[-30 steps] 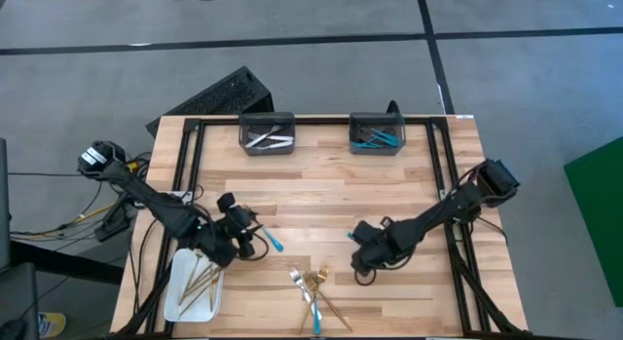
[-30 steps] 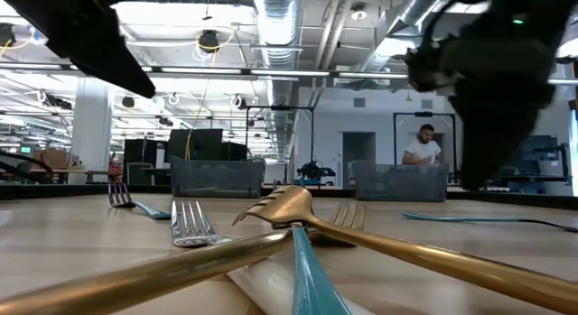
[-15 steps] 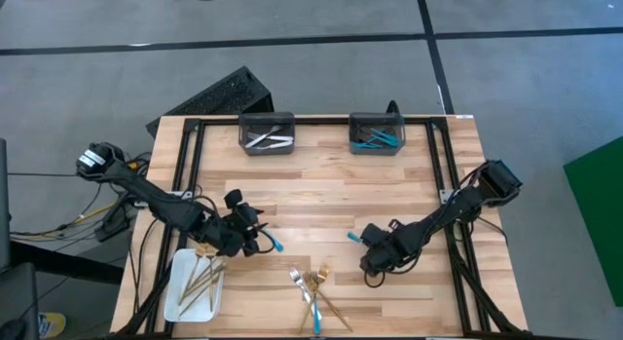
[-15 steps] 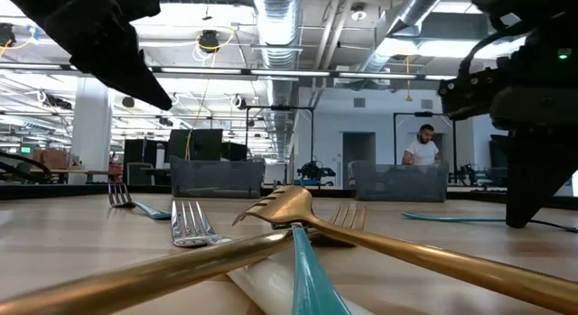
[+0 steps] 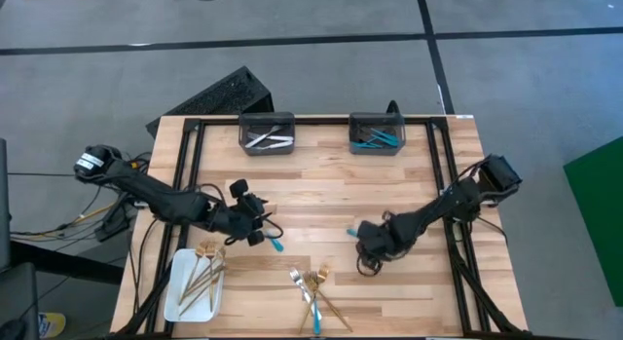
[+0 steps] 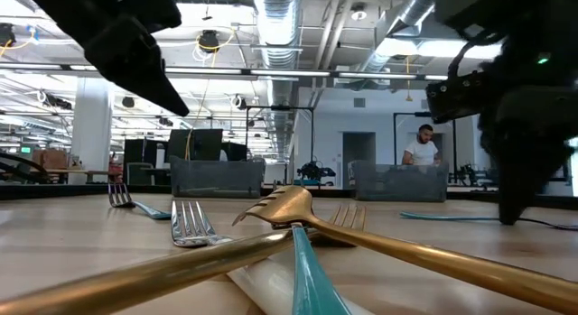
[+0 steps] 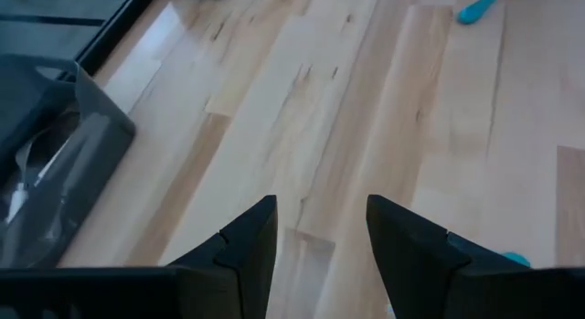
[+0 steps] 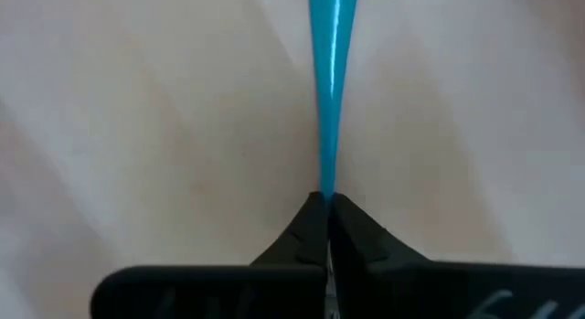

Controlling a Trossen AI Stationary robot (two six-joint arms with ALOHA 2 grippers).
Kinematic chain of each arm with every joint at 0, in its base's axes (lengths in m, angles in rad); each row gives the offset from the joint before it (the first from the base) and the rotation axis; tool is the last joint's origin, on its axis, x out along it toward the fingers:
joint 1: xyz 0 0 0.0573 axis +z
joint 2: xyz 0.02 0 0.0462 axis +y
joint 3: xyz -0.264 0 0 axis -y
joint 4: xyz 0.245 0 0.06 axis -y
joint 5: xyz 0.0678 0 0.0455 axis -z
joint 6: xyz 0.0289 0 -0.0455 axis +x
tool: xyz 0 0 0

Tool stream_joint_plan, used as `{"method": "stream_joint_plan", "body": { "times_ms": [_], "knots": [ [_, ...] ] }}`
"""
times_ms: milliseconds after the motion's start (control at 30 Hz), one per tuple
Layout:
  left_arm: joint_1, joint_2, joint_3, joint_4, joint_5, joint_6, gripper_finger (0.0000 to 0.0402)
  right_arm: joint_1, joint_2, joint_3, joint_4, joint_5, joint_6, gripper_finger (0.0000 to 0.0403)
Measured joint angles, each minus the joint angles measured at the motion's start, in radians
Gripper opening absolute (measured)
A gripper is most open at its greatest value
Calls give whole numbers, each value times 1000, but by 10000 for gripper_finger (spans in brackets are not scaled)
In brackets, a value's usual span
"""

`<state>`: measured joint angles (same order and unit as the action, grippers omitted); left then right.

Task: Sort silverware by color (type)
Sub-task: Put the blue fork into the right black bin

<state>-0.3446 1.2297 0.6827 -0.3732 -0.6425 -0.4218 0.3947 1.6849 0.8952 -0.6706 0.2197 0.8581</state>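
My right gripper (image 5: 364, 240) is down at the table right of centre. It is shut on a turquoise utensil (image 5: 352, 232), whose slim blue handle (image 8: 329, 81) runs straight away from the fingers. My left gripper (image 7: 320, 237) hovers open over bare wood left of centre with nothing between its fingers. Just on its near side, a second turquoise utensil (image 5: 275, 245) lies flat on the table. A crossed pile of gold, silver and turquoise silverware (image 5: 311, 289) lies at the near edge. My right gripper pinches the thin tapered end of the turquoise handle (image 8: 326, 184) between its two fingertips. The utensil points straight out ahead of the fingers, in line with them. In the low view it lies low along the tabletop (image 6: 447, 217).
A white tray (image 5: 181, 299) holding gold forks sits at the near left. Two dark grey bins stand at the far edge, one (image 5: 267, 133) with silver pieces and one (image 5: 377, 133) with turquoise pieces. Black rails run along both table sides.
My left gripper has moved away from the white tray, toward the table's right and far edges. It now stands beside the loose turquoise utensil. My right gripper has shifted a little toward the far edge, onto the turquoise utensil right of centre.
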Motion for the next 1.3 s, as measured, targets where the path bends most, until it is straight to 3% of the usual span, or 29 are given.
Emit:
{"method": "stream_joint_plan", "body": {
  "times_ms": [233,400,667,800,967,1200,1300],
  "knots": [
    [89,0,0,63,46,103,158,-207,-125,-4,-93,194,-289,13],
    [151,0,0,112,96,158,158,-421,-210,-3,-96,335,-589,12],
    [227,1,0,123,151,203,158,-776,-254,-3,86,327,-1088,12],
    [248,1,0,122,150,220,158,-905,-234,-2,203,246,-1259,14],
    [271,1,0,119,152,227,158,-1029,-188,-1,251,176,-1318,33],
    [296,1,0,118,195,252,158,-1093,-122,-2,249,150,-1305,128],
    [296,1,0,117,198,247,158,-1083,-117,-2,264,209,-1229,165]
  ]
}}
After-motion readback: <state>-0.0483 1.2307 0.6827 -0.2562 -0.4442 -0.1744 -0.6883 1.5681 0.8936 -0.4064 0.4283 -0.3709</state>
